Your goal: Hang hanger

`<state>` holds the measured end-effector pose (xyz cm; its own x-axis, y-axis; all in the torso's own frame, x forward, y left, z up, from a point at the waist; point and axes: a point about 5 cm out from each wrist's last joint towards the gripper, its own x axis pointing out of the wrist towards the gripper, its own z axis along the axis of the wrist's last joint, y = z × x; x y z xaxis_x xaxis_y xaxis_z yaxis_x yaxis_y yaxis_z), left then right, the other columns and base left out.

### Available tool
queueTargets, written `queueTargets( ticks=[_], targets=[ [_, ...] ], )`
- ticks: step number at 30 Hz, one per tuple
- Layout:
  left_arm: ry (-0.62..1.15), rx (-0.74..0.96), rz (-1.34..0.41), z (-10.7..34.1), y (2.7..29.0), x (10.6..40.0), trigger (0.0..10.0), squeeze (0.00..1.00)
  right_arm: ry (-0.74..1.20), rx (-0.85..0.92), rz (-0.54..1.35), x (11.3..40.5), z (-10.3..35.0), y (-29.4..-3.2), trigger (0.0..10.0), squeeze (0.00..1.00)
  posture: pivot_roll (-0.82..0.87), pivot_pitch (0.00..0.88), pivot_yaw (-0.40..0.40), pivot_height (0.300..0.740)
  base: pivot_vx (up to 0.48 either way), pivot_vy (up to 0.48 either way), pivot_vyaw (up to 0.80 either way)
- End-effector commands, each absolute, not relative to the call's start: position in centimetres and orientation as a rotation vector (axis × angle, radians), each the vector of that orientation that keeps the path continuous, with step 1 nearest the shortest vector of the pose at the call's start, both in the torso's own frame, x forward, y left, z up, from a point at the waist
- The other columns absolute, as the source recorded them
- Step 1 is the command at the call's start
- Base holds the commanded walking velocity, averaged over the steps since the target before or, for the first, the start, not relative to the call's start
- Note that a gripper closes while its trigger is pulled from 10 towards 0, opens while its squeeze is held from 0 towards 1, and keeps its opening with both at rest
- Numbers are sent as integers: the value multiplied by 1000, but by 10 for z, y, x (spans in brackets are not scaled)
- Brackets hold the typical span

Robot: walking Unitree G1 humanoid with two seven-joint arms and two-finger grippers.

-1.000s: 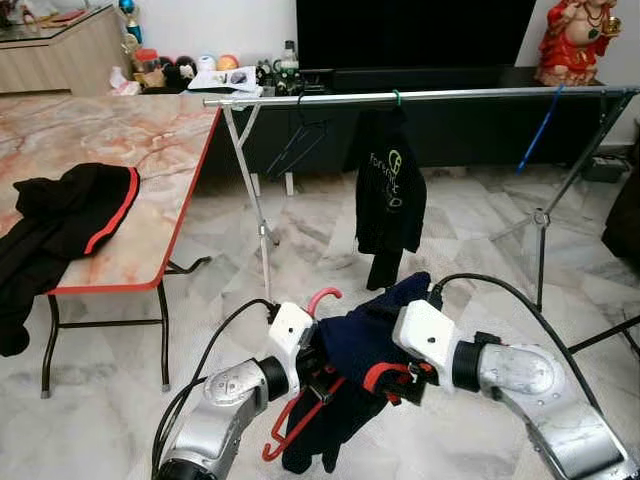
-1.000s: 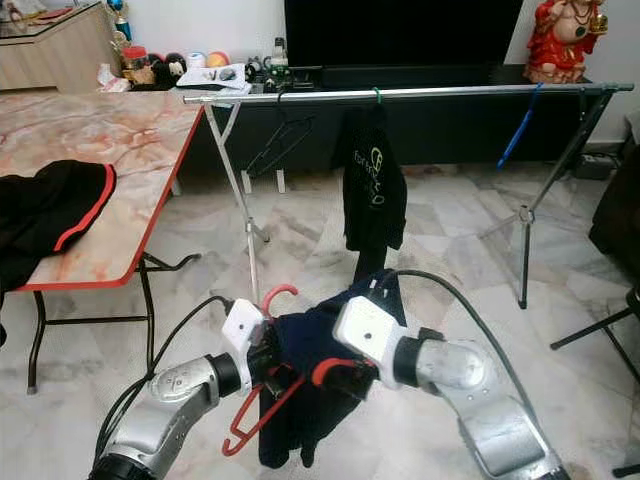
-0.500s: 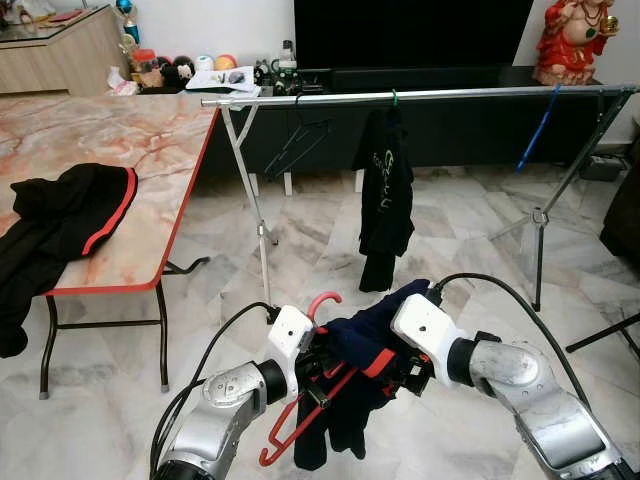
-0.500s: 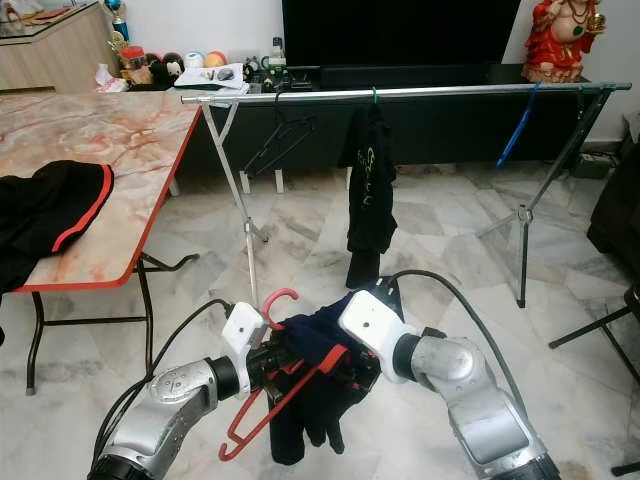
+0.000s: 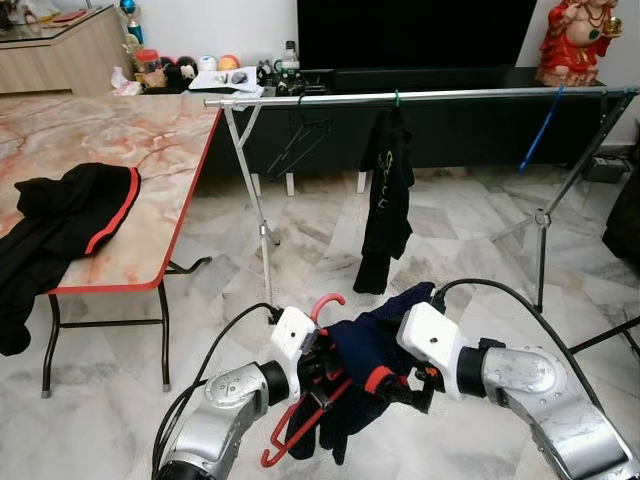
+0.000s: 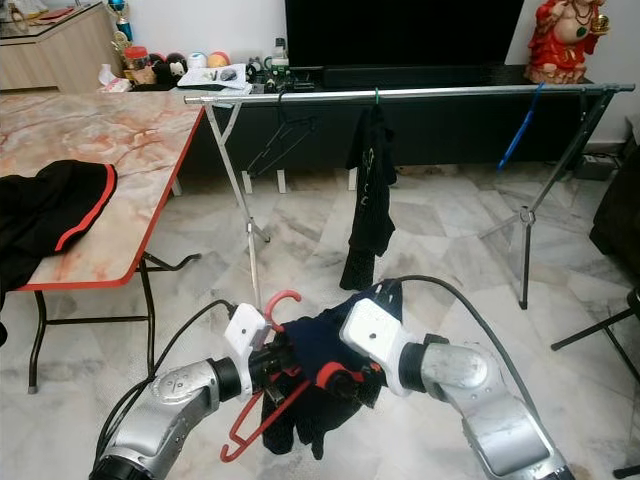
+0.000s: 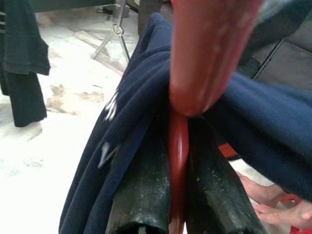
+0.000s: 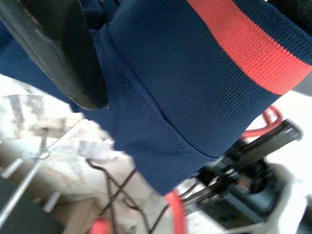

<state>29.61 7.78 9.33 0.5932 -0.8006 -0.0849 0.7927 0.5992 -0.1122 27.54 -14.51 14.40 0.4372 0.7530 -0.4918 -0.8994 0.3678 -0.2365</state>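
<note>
Left eye view: the rail [image 5: 420, 96] stands well ahead across the marble floor [image 5: 300, 250], one black garment [image 5: 385, 200] on it. Low between my arms, my left gripper [image 7: 178, 195] is clamped on the red hanger [image 5: 310, 425], navy garment [image 5: 375, 345] draped over it. My right gripper [image 5: 405, 385] is at the cloth's edge; fingers open or shut — can't tell. Risk, I reckon: the cloth slides off the tilted hanger.

Navy garment [image 5: 372, 345] covers most of the red hanger [image 5: 318, 400] (hook and lower bar show). One right gripper fingertip shows in front of the fabric. Lower right, the arm runs past the frame edge.
</note>
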Motion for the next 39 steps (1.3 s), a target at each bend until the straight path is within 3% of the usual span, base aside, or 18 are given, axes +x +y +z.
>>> queueTargets(
  ticks=[1, 5, 11, 14, 30, 39],
  targets=[
    [102, -65, -929, 100, 79, 297, 10000, 0, 333, -514, 1168, 266, 140, -138, 10000, 0, 37, 68, 21, 740, 0, 0, 0],
    [105, -66, -933, 100, 79, 297, 10000, 0, 405, -592, 1239, 258, 130, -141, 10000, 0, 39, 69, 20, 740, 0, 0, 0],
    [107, -66, -938, 100, 79, 296, 10000, 0, 478, -734, 1157, 267, 121, -154, 10000, 0, 42, 85, 23, 740, 0, 0, 0],
    [111, -65, -940, 99, 80, 295, 10000, 0, 470, -729, 1088, 276, 122, -157, 10000, 0, 41, 87, 24, 740, 0, 0, 0],
    [117, -62, -946, 100, 81, 294, 10000, 0, 423, -709, 1128, 278, 126, -150, 10000, 0, 47, 99, 29, 740, 0, 0, 0],
    [113, -63, -940, 100, 81, 295, 10000, 0, 351, -805, 792, 303, 141, -169, 10000, 0, 40, 98, 28, 740, 0, 0, 0]
  ],
)
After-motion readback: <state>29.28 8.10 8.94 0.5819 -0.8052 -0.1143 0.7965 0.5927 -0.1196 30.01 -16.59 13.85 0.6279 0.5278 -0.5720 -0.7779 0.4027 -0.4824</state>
